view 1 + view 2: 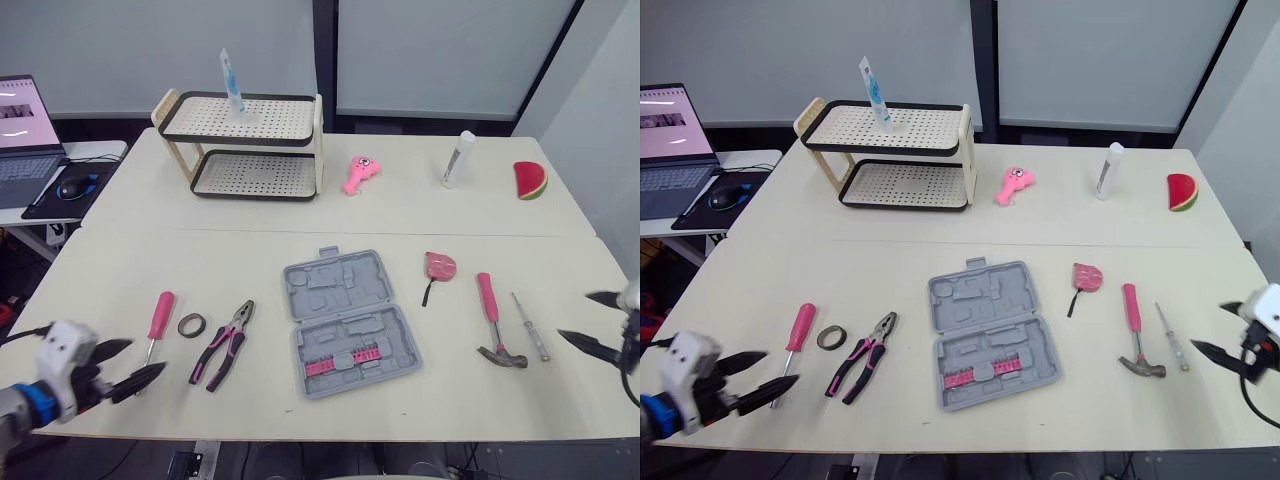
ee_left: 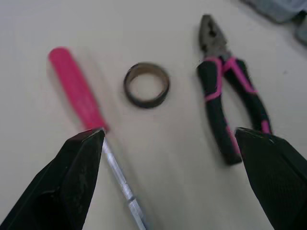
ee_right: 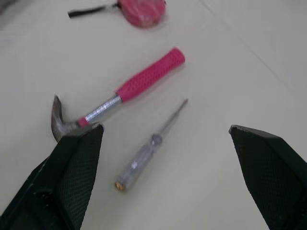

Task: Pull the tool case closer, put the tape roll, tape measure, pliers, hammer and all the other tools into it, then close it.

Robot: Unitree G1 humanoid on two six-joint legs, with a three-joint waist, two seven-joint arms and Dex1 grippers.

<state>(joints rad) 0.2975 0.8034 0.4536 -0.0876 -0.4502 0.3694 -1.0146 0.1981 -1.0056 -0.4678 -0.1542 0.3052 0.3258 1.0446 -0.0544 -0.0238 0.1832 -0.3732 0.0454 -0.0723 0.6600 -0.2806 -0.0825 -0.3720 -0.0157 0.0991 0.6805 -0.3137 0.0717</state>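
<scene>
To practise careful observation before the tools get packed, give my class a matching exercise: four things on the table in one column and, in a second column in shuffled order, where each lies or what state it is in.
Column one
1. tool case
2. tape roll
3. hammer
4. tape measure

Column two
A. between the pink-handled screwdriver and the pliers
B. lying open, lid flat
C. pink, just right of the open lid
D. beside the slim screwdriver

Pairs: 1-B, 2-A, 3-D, 4-C

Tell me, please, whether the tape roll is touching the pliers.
Apart. The left wrist view shows bare table between the tape roll and the pliers.
</scene>
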